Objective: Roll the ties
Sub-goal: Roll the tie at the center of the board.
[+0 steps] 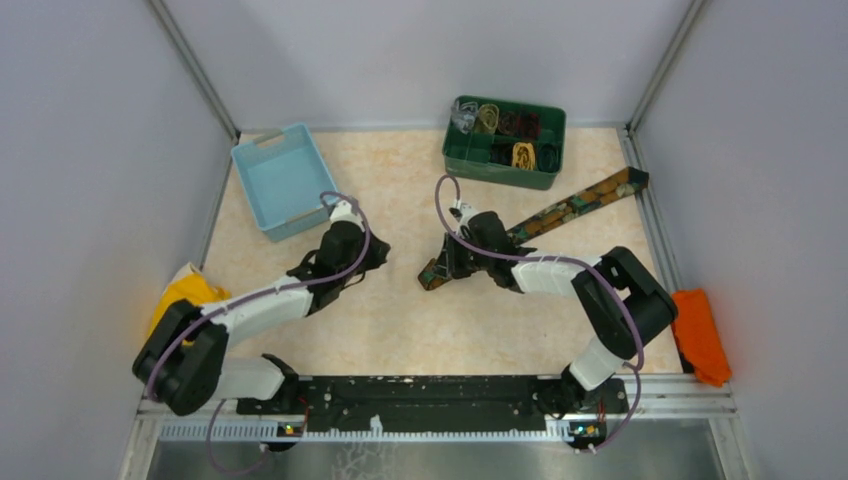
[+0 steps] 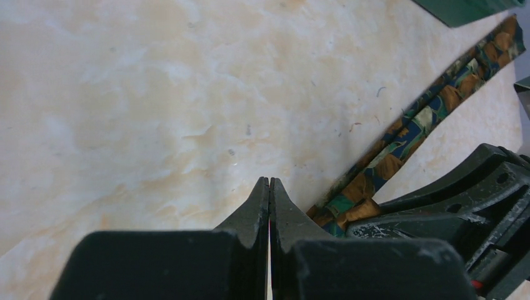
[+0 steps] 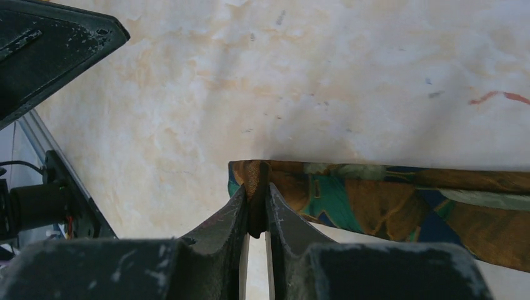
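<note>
Top view first: the patterned tie (image 1: 565, 207) lies flat on the table (image 1: 400, 330), running diagonally from beside the green tray (image 1: 497, 173) of rolled ties (image 1: 523, 154) toward the centre. Its near end is under the right gripper (image 1: 447, 265), with the left gripper (image 1: 378, 255) just to the left. On the left wrist view the jaws are pressed together on nothing, and the tie end lies just beside them. On the right wrist view the pincer is clamped on the tie's end. I judge the roll is barely begun; next I must turn that end over along the tie, tight and straight.
</note>
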You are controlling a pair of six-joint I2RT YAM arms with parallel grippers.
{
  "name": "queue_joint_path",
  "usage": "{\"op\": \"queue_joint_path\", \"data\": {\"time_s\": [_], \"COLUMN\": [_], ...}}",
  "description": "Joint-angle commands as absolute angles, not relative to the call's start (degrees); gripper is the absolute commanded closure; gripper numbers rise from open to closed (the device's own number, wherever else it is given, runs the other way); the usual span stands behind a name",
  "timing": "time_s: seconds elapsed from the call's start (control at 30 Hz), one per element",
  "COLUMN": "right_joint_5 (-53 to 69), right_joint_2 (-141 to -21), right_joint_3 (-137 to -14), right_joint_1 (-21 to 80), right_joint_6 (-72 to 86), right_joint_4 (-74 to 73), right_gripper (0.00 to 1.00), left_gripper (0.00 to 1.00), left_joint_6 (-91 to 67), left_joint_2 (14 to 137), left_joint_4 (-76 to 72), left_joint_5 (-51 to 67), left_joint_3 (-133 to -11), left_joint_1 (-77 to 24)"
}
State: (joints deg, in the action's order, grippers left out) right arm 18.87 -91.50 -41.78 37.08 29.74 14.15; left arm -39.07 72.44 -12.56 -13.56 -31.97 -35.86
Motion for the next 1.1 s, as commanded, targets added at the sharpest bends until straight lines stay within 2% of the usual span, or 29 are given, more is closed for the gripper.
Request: {"op": "queue_joint_path", "data": {"time_s": [0.0,0.3,0.5,0.57,0.63,0.67,0.83,1.07], "right_joint_5": [21.6,16.7,11.7,10.2,9.3,9.3,8.7,6.9], "right_joint_2": [-87.9,-86.2,-88.4,-89.5,-90.5,-90.9,-92.1,-93.0], "right_joint_3": [-39.0,-38.0,-40.4,-41.1,-41.5,-41.8,-43.2,-46.1], "right_joint_1": [33.1,30.1,30.1,30.1,30.0,30.0,30.0,30.1], "right_joint_6": [30.5,27.4,25.1,24.9,24.9,24.7,24.4,23.0], "right_joint_4": [18.7,13.3,7.7,6.3,5.8,5.5,4.6,1.2], "right_gripper": [0.87,0.87,0.82,0.76,0.66,0.64,0.64,0.69], "left_gripper": [1.00,1.00,1.00,1.00,1.00,1.00,1.00,1.00], "left_joint_6": [-36.2,-35.0,-33.3,-32.8,-32.5,-32.5,-31.6,-29.2], "left_joint_2": [79.0,93.6,95.2,94.5,93.5,93.2,92.0,92.3], "left_joint_4": [-21.2,-27.7,-32.3,-31.4,-30.4,-30.1,-28.8,-25.3], "left_joint_5": [-4.2,9.6,17.3,18.0,18.9,19.2,20.6,22.2], "left_joint_3": [-35.8,-42.9,-43.1,-43.1,-42.9,-42.6,-41.5,-40.9], "left_joint_1": [-35.7,-35.9,-37.3,-37.6,-38.0,-38.1,-39.5,-41.3]}}
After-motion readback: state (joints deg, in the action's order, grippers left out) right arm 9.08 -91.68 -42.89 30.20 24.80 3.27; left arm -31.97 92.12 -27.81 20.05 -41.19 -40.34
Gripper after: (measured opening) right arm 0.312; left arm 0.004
